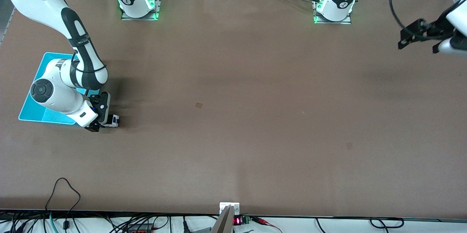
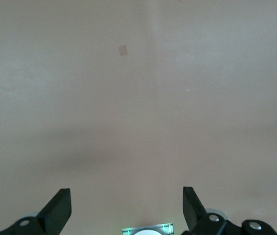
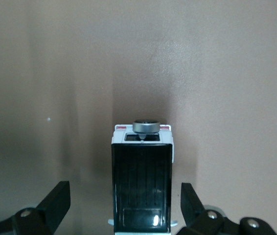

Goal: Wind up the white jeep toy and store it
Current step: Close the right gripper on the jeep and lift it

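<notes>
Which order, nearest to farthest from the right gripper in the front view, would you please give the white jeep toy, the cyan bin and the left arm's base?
1. The white jeep toy: between the open fingers of the right gripper, on the table.
2. The cyan bin: beside the jeep, at the right arm's end, partly under that arm.
3. The left arm's base: at the table's top edge.

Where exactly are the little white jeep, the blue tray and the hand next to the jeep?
white jeep toy (image 3: 141, 191): right wrist view, black roof.
cyan bin (image 1: 34, 111): front view, partly under the right arm.
right gripper (image 1: 105, 125): front view, between its fingers.
</notes>
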Robot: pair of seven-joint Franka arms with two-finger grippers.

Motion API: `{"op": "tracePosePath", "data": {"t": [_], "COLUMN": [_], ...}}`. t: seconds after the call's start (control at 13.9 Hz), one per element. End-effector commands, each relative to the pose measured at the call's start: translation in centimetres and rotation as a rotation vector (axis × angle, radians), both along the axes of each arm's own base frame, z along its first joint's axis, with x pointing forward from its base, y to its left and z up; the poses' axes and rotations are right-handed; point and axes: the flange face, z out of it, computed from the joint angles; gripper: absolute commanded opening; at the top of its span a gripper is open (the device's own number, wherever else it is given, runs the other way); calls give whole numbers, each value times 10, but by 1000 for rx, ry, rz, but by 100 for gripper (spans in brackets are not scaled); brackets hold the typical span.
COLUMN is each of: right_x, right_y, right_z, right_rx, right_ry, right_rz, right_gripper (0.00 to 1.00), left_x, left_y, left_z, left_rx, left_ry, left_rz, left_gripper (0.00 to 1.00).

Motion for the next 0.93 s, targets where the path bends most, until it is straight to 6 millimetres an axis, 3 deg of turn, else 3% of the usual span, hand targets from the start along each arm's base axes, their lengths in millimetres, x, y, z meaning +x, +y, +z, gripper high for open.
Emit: {"op": "tracePosePath", "data": {"t": [0.0,0.14,0.22,0.29,0.57,0.86], "right_x": [-2,-1,-1,-1,9,29], "right_y": [-9,-10,-11,-11,1,25], "right_z": [-8,-11,-11,-10,6,67], "right_rx": [1,3,4,3,8,24], "right_ry": [-12,-22,-22,-24,-53,-159], "right_rz": [26,57,56,57,74,90], "right_gripper": [84,33,13,3,0,0], "left_x": [13,10,13,16,26,29], "left_y": [-8,-16,-16,-11,-1,-5], "left_z": [-11,-8,-16,-21,-33,-37], "left_rx": [-48,-46,-44,-41,-24,-21], "left_ry": [22,22,37,45,59,62], "left_rz": [-26,-14,-1,10,31,23], "left_gripper": [100,100,100,100,100,100]}}
